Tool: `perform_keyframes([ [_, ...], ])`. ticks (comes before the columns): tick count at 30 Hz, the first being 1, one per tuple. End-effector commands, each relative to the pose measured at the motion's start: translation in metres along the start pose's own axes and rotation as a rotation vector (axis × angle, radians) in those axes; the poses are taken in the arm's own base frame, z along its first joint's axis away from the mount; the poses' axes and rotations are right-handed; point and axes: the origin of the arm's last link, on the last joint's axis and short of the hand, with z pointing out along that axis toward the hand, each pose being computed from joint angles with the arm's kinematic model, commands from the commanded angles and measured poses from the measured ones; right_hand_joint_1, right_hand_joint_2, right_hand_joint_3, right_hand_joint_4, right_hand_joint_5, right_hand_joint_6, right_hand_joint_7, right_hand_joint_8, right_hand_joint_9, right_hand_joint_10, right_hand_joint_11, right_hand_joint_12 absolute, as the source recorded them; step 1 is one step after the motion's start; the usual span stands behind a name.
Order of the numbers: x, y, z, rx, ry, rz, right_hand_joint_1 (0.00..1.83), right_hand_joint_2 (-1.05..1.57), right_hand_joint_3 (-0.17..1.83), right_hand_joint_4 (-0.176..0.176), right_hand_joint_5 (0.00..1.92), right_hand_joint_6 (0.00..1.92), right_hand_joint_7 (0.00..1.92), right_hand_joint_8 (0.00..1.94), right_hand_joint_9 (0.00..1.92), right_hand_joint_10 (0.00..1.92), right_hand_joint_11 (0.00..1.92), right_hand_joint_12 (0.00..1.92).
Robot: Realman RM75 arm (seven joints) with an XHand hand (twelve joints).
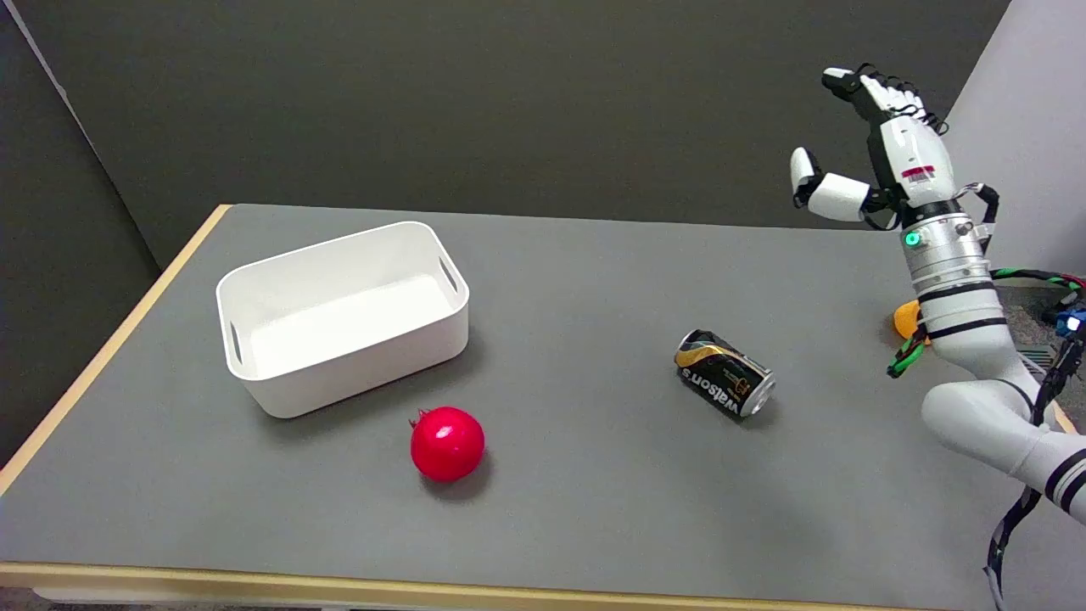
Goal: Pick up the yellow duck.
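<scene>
Only a small orange-yellow piece of the duck shows on the table at the far right; my right forearm hides the rest. My right hand is raised high in the air above and behind the duck, well clear of the table. Its fingers are spread apart and nothing is in it.
A black drinks can lies on its side right of the table's middle. A red pomegranate sits nearer the front. An empty white bin stands at the left. Cables trail by the right edge.
</scene>
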Motion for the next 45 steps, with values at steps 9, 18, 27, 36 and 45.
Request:
perform_keyframes([
  [9,0.016,0.008,-0.018,-0.015,0.1,0.15,0.59,0.7,1.02,0.011,0.21,0.46,0.28,0.37,0.13,0.63,0.0,1.03],
  [18,0.029,-0.015,-0.027,-0.105,0.143,-0.163,0.51,0.65,0.99,-0.02,0.21,0.48,0.27,0.41,0.11,0.66,0.0,0.98],
  [27,0.025,0.006,-0.106,-0.4,0.346,-0.098,0.52,0.64,0.97,-0.037,0.25,0.52,0.31,0.45,0.11,0.67,0.0,0.99],
  [36,0.041,0.025,-0.188,-0.606,0.402,-0.145,0.6,0.64,0.97,-0.053,0.26,0.55,0.32,0.49,0.11,0.67,0.0,0.97],
  [45,0.04,0.044,-0.189,-0.667,0.354,-0.171,0.62,0.63,0.97,-0.06,0.27,0.56,0.35,0.52,0.13,0.71,0.0,0.99],
])
